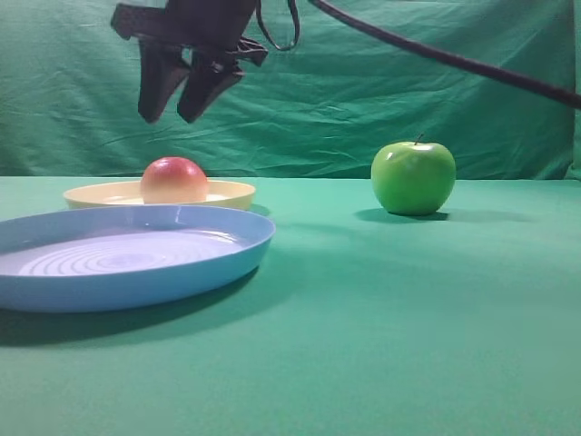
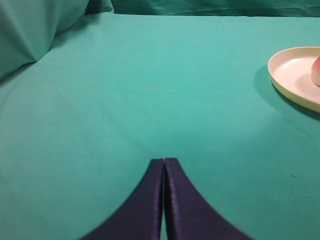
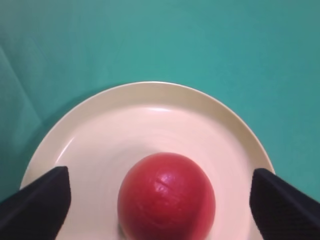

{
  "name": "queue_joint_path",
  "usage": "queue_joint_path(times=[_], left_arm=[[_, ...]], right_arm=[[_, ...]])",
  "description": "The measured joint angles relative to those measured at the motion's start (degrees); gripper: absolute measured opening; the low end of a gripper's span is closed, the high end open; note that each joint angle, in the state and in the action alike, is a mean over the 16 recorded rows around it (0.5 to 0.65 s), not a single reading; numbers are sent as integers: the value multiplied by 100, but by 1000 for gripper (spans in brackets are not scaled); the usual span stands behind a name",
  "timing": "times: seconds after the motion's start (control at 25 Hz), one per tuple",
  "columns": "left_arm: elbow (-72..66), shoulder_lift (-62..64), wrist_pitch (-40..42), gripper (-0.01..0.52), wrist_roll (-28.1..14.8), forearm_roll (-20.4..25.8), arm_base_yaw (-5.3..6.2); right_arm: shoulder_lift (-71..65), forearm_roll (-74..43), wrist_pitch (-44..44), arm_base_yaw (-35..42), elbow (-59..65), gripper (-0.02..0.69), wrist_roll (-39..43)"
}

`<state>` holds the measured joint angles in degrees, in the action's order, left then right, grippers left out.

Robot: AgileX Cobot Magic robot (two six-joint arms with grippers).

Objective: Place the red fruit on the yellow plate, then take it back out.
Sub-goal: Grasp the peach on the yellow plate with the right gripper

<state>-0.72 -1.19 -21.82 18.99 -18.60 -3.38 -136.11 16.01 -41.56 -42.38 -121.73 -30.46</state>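
On the green cloth, the yellow plate carries the red fruit, which lies free directly beneath the right gripper, its jaws spread wide to either side and hanging well above, while the left gripper rests closed.

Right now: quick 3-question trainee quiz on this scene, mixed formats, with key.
1. True or false: the red fruit rests on the yellow plate.
2. The right gripper above the fruit is: A) shut on it, B) open, clear of it, C) out of view.
3. Fill in: the left gripper is ____.

Key: 1 true; 2 B; 3 shut, holding nothing.
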Motion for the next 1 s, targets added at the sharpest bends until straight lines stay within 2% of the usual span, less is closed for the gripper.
queue_joint_path(times=[0.12, 0.28, 0.52, 0.8, 1.0], left_arm=[[0, 0, 0, 0, -2, 0, 0], [0, 0, 0, 0, -5, 0, 0], [0, 0, 0, 0, -8, 0, 0], [0, 0, 0, 0, -8, 0, 0], [0, 0, 0, 0, -8, 0, 0]], right_arm=[[-157, 0, 168, 1, 0, 642, -1], [-332, 0, 299, 1, 0, 609, -1], [-474, -1, 210, 2, -29, 458, 21], [-203, -10, -547, 44, -273, 266, 114], [341, -22, -1336, 139, -493, 199, 292]])
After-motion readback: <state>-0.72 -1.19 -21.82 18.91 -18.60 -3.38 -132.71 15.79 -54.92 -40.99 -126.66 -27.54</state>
